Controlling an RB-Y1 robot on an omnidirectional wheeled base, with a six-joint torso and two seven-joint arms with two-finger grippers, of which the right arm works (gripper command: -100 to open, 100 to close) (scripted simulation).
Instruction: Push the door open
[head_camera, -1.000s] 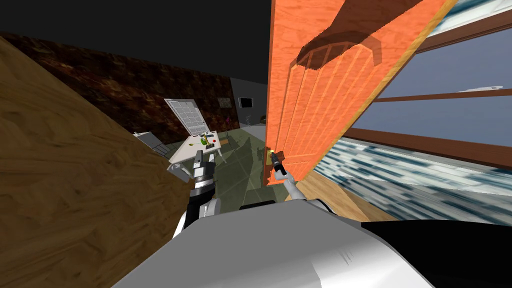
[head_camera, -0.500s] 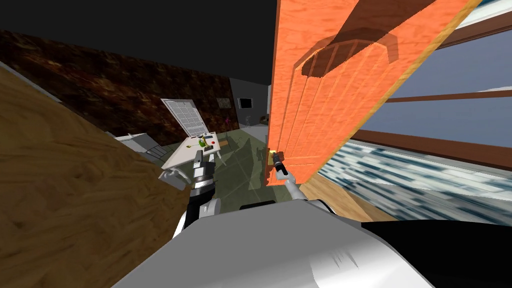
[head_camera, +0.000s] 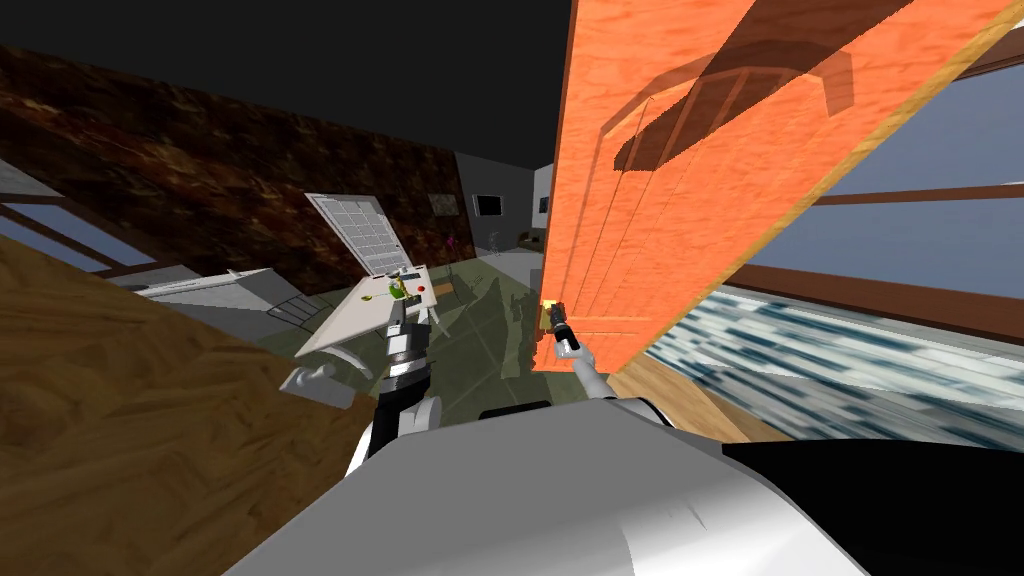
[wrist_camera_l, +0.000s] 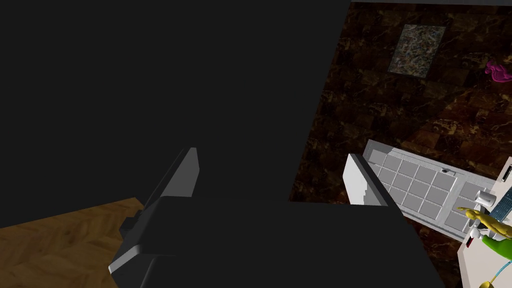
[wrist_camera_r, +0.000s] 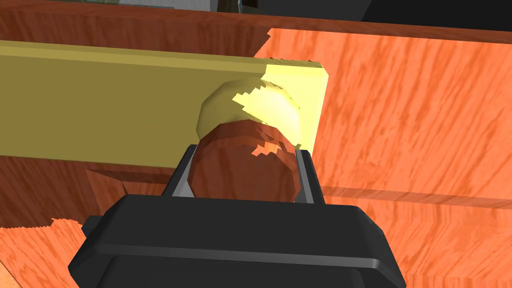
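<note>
The right gripper (wrist_camera_r: 244, 151) had its two fingers closed tight on the sides of the round reddish-brown door knob (wrist_camera_r: 245, 170), which filled the gap between them. The knob lay straight ahead of the gripper, along the line the fingers pointed, so hand, knob and door face were stacked one behind the other. Just behind the knob sat its yellow plate (wrist_camera_r: 100, 115), flat against the orange wooden door (head_camera: 660, 200).

From the head view, the knob sat low on the door's near edge, on the side facing the gap, and the leaf ran away from it to my right. I took the hinges to be on that far edge, though I could not see them. That is the relation the push turns on: the grip was at the free edge, and the force needed to go square into the face, forward and rightward, not along the leaf. The door already stood partly open — floor and room showed past its edge — so I judged the push to be under way rather than finished.

The left gripper (wrist_camera_l: 272, 175) was empty, with its fingers spread wide, raised on the other side of the gap and well apart from the door (the right arm was plainly the nearer one). Beyond it stood a white table (head_camera: 345, 320) with small things on top, and farther off a dark brown wall (head_camera: 250, 170).
</note>
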